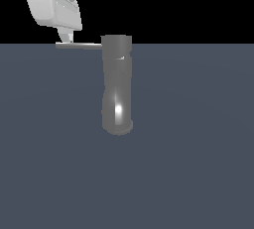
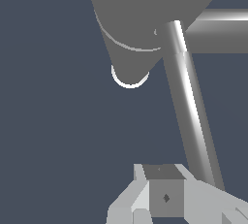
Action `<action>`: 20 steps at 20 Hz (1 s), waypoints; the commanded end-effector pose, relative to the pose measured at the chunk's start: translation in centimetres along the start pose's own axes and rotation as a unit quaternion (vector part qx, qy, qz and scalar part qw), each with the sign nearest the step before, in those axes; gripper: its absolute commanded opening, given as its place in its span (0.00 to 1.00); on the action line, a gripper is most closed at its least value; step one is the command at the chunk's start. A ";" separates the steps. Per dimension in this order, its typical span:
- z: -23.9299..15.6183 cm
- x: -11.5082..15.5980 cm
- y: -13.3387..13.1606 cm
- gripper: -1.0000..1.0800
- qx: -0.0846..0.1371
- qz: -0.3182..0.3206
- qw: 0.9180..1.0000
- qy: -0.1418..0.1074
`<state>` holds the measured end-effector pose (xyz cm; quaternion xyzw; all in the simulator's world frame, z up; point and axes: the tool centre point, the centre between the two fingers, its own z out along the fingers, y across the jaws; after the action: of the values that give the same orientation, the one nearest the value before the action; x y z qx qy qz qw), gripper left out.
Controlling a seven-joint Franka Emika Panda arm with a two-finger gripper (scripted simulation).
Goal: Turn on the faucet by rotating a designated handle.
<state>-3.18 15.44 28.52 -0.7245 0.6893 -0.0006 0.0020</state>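
1. In the exterior view, near the middle of the matte slate-blue surface [image 1: 198, 173], we see the faucet [image 1: 117, 89], a glossy grey, slightly bent cylinder on a flared base. Its handle [image 1: 79, 46], a thin flat bar, juts toward that view's left; the white gripper [image 1: 67, 38] meets its outer end. We judge rotation not yet begun.
2. In the wrist view, the polished handle [image 2: 191, 106] runs to the fingertips [image 2: 167, 196]; we cannot tell whether they are apart or clamped.
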 end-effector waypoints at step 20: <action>0.0 1.4 5.7 0.00 0.000 0.002 1.000 0.001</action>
<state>-8.47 14.38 28.53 -0.7246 0.6891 -0.0013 0.0022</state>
